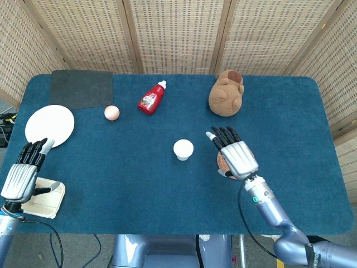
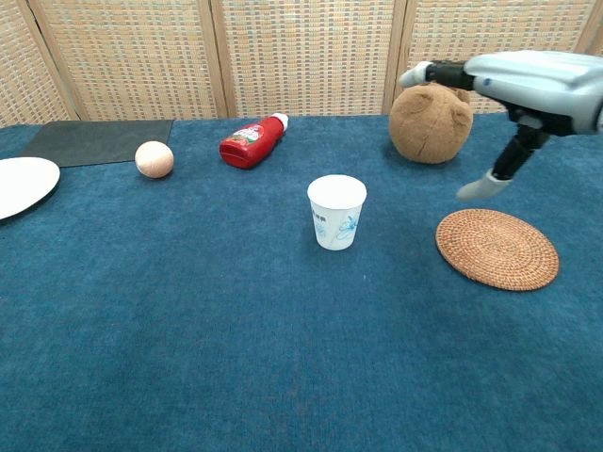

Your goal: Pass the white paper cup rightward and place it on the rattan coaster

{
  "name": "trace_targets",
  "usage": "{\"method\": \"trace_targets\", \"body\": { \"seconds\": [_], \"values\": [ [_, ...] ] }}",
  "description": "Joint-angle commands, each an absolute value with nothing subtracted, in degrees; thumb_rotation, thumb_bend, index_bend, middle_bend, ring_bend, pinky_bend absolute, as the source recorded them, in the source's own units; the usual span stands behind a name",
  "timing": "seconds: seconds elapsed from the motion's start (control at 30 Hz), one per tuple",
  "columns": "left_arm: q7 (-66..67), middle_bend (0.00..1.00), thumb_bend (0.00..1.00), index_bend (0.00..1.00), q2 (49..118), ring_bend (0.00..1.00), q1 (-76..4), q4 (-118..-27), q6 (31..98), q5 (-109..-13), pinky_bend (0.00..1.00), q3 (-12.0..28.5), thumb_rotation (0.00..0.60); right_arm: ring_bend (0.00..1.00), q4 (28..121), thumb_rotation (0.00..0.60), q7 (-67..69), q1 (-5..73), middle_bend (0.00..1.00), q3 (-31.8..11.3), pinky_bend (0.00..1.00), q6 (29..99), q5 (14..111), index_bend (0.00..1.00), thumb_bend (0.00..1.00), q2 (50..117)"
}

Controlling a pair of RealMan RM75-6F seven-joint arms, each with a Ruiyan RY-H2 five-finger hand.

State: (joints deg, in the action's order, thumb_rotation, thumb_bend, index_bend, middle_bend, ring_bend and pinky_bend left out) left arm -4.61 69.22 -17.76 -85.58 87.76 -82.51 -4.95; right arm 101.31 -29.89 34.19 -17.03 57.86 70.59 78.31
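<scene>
One white paper cup [image 2: 336, 211] stands upright at mid-table, with the rattan coaster [image 2: 497, 248] well apart to its right. Right hand [image 1: 234, 156] hovers over that coaster, fingers spread and empty, the cup lying to its left (clearly the nearer hand). Left hand [image 1: 22, 175] waits, fingers apart, at the table's near-left edge.

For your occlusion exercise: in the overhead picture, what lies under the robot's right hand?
The rattan coaster lies below the raised, empty right hand, which hides most of it from the head view; the chest view shows it whole and bare.
</scene>
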Motion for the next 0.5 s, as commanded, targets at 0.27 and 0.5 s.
{"method": "trace_targets", "body": {
  "seconds": [0.27, 0.5],
  "values": [
    [-6.2, 0.00, 0.11, 0.00, 69.2, 0.00, -17.1, -84.5, 85.2, -83.4, 0.00, -3.4, 0.600, 0.00, 94.6, 0.600, -39.0, 46.0, 0.00, -20.2, 0.00, 52.4, 55.4, 0.00, 0.02, 88.0],
    [-6.7, 0.00, 0.11, 0.00, 69.3, 0.00, -16.9, -83.9, 83.6, -83.6, 0.00, -2.3, 0.600, 0.00, 88.8, 0.600, -39.4, 50.4, 0.00, -19.3, 0.00, 50.5, 50.3, 0.00, 0.02, 92.0]
  ]
}}
